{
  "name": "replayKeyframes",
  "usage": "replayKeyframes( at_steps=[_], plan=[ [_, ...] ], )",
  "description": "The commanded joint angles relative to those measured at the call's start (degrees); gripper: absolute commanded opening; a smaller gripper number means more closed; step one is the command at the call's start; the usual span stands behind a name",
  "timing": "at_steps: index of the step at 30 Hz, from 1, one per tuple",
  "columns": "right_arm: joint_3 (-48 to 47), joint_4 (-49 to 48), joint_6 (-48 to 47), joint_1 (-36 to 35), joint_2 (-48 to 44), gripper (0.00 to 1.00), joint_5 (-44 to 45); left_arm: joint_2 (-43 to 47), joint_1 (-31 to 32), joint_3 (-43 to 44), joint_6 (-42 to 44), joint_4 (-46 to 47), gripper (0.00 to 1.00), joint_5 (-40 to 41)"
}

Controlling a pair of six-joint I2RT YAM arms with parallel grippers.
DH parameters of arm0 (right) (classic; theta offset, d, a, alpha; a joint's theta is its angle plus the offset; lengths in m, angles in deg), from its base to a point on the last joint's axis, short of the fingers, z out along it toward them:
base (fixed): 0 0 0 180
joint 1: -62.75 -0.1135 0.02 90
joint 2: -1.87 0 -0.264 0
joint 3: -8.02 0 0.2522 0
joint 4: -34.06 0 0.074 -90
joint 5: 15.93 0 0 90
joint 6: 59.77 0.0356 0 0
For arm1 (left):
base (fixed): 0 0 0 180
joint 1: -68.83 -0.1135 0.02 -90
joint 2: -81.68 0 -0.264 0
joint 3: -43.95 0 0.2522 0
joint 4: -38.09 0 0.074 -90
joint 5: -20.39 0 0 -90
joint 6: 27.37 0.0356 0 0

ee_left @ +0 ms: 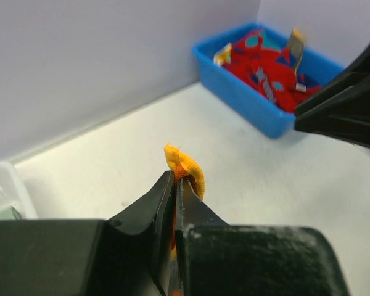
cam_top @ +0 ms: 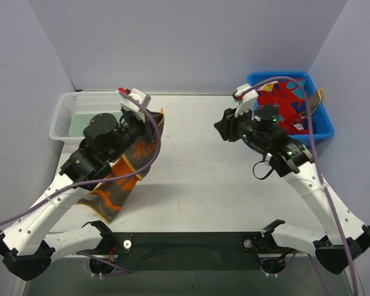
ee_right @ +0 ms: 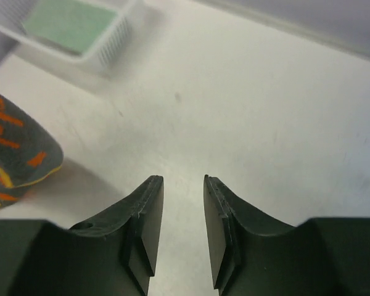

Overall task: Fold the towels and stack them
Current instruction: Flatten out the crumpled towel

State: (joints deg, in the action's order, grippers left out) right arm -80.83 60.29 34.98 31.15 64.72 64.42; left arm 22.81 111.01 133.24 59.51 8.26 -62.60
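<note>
While left hand (ee_left: 176,184) pinched the orange towel (cam_top: 120,180) by a corner, right hand (ee_right: 182,185) gaped empty — opposite corner needed, kept taut.

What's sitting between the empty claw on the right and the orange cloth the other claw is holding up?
Nothing: only bare table separates the right gripper from the orange towel, as the top and right wrist views show.

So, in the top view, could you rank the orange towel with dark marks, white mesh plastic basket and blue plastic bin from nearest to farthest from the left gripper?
1. Orange towel with dark marks: pinched by the left gripper.
2. White mesh plastic basket: just left of it.
3. Blue plastic bin: far right.
</note>
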Motion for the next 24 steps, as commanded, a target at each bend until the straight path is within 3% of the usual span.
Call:
replayKeyframes(
  at_steps=[1,4,5,8,17,20,24],
  plan=[
    [7.0,-1.3,4.5,0.6,0.4,0.34,2.9,-1.2,0.7,-4.9,-6.3,2.2,0.0,-3.8],
    [13.8,-1.7,7.8,1.6,0.5,0.41,3.5,-3.8,0.9,-10.3,-12.4,6.0,0.0,-4.7],
    [15.4,-1.9,8.8,1.8,0.5,0.49,4.4,-4.8,0.8,-13.2,-15.0,8.0,0.0,-5.0],
    [20.9,-2.4,10.7,2.1,1.0,0.53,4.2,-13.9,0.9,-15.6,-18.1,10.4,0.0,-4.8],
    [26.8,-8.6,16.2,-1.4,9.4,0.54,-3.0,-38.5,-2.8,-4.3,-22.6,6.8,0.0,-6.8],
    [27.2,-12.1,18.3,-4.3,12.6,0.54,-5.7,-43.4,-6.0,-1.5,-24.4,6.8,0.0,-9.3],
    [23.8,-15.2,16.6,-9.3,19.7,0.54,-3.0,-47.4,-9.6,1.5,-26.9,6.2,0.0,-13.5]
  ],
)
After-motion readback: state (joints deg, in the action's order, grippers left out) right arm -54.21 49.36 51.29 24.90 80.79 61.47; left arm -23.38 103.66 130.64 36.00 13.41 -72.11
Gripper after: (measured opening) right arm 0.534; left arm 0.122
